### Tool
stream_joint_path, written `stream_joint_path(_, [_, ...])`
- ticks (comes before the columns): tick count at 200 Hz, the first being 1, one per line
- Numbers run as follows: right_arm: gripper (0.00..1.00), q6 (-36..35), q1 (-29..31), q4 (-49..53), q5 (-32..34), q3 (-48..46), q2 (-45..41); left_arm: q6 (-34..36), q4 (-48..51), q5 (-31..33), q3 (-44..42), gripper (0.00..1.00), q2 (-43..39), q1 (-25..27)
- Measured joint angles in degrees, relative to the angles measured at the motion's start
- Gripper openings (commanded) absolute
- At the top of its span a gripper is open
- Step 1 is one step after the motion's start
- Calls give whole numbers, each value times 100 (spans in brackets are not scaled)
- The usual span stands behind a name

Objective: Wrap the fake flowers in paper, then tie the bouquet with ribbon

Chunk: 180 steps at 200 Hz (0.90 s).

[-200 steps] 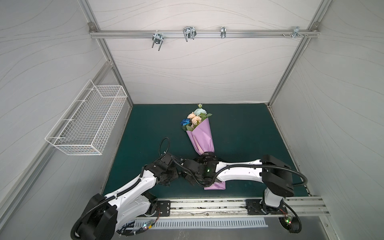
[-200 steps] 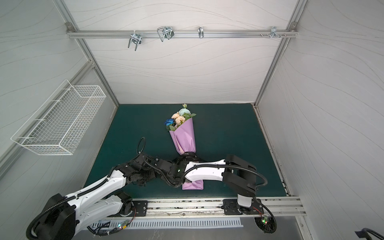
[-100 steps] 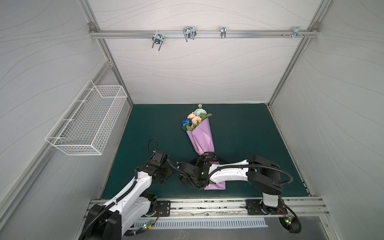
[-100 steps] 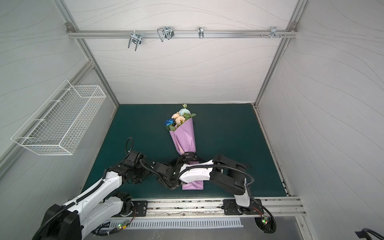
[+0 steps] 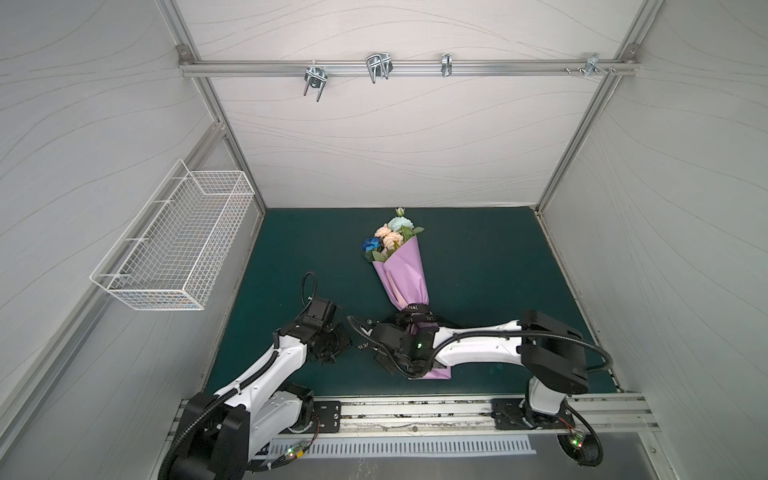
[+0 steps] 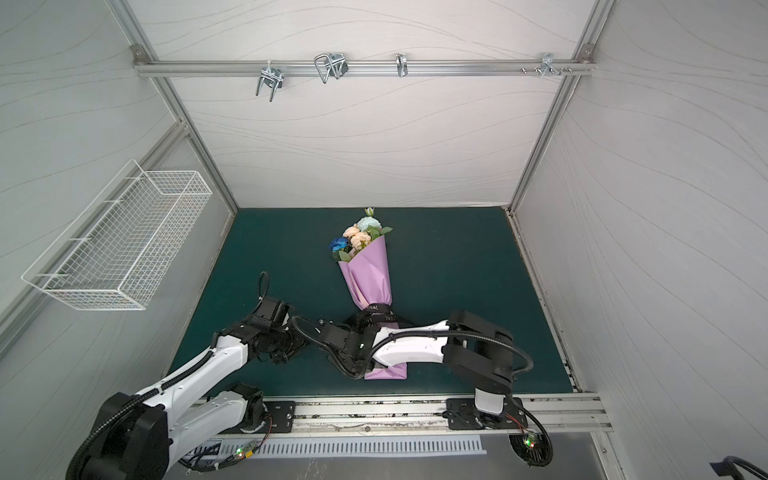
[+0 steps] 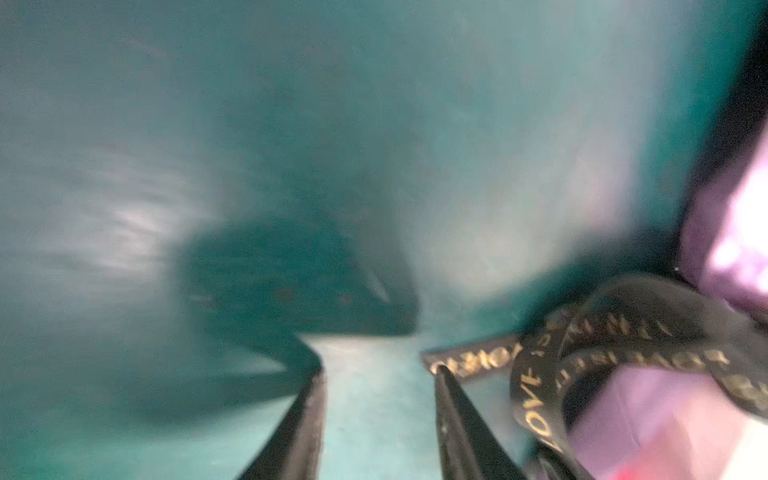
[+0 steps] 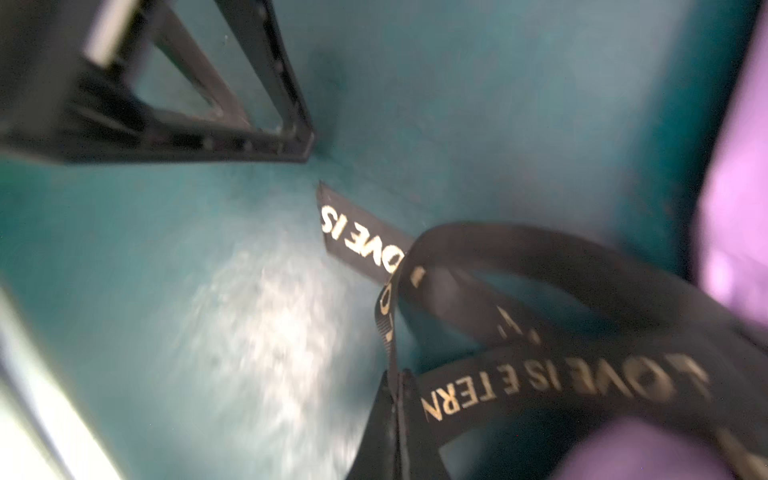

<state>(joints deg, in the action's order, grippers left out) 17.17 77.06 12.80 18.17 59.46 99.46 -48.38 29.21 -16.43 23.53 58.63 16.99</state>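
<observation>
The bouquet (image 5: 390, 237) lies in the middle of the green mat (image 5: 478, 270), blooms pointing far, wrapped in lilac paper (image 5: 404, 276). A black ribbon (image 5: 417, 308) with gold lettering circles the paper's narrow neck. The right gripper (image 8: 397, 415), just left of that neck, is closed and pinches a ribbon strand. The left gripper (image 7: 378, 370), further left, has its jaws apart and holds nothing; one fingertip is at the ribbon's loose end.
</observation>
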Motion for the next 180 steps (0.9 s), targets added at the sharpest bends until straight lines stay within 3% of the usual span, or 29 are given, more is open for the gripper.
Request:
stream_joint_path(13, [0, 151, -31, 35, 4, -120, -249, -57, -81, -240, -7, 33, -11, 179])
stream_joint_path(44, [0, 396, -122, 111, 13, -286, -520, -313, -315, -601, -11, 17, 15, 800])
stream_joint_path(58, [0, 459, -142, 144, 37, -326, -575, -382, -474, -726, -13, 15, 164, 901])
stream_joint_path(133, [0, 640, -181, 234, 136, -474, -981, -546, -1733, -1152, 138, 7, 1635, 890])
stream_joint_path(180, [0, 638, -181, 216, 120, -533, -1113, -313, -2028, -986, 629, 6, 2328, 461])
